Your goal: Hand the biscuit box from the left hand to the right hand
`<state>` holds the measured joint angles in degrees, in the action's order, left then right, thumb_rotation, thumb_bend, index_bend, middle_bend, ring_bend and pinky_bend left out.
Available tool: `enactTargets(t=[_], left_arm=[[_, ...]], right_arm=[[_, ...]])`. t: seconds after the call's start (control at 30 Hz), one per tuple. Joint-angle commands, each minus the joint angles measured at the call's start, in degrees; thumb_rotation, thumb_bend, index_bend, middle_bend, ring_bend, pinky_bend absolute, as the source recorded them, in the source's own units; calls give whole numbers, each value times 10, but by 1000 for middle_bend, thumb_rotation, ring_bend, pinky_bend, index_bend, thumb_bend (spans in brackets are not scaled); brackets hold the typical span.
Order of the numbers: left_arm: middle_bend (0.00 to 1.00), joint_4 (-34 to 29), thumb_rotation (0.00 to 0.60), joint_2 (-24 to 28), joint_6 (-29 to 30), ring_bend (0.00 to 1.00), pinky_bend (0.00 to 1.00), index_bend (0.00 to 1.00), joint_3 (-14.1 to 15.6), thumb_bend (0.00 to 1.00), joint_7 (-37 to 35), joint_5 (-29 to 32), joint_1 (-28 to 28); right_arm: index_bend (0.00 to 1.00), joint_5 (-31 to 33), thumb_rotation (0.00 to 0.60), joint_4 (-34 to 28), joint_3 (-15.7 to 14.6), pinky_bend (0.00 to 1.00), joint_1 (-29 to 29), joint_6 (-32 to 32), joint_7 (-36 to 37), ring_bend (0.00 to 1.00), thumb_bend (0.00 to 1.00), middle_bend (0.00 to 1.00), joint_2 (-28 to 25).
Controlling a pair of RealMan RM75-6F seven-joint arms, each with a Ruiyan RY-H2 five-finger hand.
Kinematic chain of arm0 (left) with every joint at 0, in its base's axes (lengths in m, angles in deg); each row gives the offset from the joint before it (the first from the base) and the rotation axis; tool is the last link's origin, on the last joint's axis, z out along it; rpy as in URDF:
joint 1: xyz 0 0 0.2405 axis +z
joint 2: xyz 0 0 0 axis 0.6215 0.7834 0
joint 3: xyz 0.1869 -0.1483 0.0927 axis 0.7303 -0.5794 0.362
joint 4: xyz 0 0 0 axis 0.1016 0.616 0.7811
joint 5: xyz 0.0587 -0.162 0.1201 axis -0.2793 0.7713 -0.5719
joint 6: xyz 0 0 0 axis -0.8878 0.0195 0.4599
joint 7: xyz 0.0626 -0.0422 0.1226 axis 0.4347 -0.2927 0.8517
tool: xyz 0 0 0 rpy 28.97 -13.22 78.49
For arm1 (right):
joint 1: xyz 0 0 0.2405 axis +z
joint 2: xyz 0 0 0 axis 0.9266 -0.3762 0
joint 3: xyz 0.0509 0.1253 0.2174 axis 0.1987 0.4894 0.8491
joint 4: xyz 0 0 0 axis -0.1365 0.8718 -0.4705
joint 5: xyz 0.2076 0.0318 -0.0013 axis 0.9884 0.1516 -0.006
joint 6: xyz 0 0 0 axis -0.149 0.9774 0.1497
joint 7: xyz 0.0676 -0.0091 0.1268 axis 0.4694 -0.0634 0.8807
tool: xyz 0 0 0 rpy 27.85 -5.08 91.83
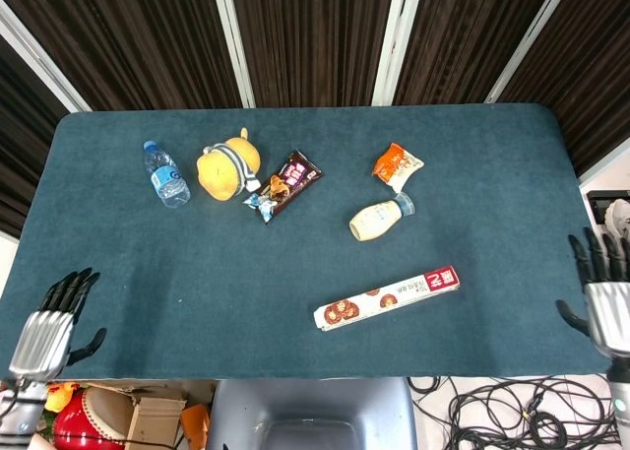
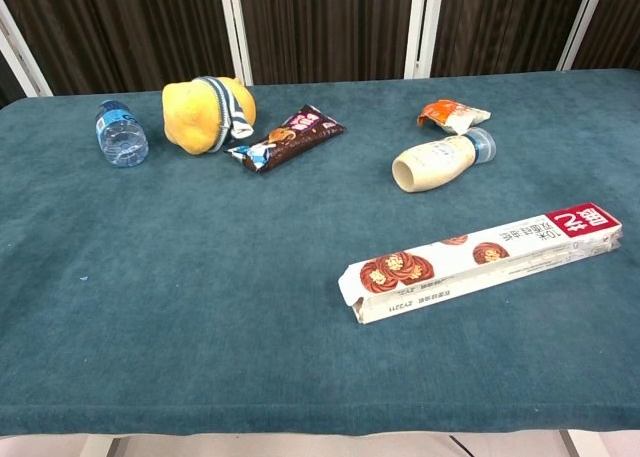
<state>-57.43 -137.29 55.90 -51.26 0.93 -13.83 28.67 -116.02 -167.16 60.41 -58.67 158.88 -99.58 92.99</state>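
Biscuit box [image 1: 388, 297] flat on table [image 1: 492, 174], hands off.

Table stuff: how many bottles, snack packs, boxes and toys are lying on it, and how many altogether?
Bottles: 2, the water bottle and the cream drink bottle
Snack packs: 2, the dark chocolate wrapper and the orange packet
Boxes: 1, the biscuit box
Toys: 1, the yellow plush toy
Total: 6

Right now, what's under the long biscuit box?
The biscuit box lies flat on the blue table cloth, held by neither hand. Only cloth shows around its edges; whatever lies directly beneath is covered by the box. Its near end flap looks slightly open.
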Motion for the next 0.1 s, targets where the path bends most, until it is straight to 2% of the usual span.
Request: enactTargets(t=[0.03,0.1], left_arm=[[48,8,600,11,32,6,117,0,2,330,-20,-29,18],[48,14,600,6,40,6,118,0,-4,330,-17,-34,20]], right_arm=[[0,27,600,6,11,46,-72,-14,119,0,118,0,11],[0,25,600,8,15,46,-74,-17,123,0,118,0,9]])
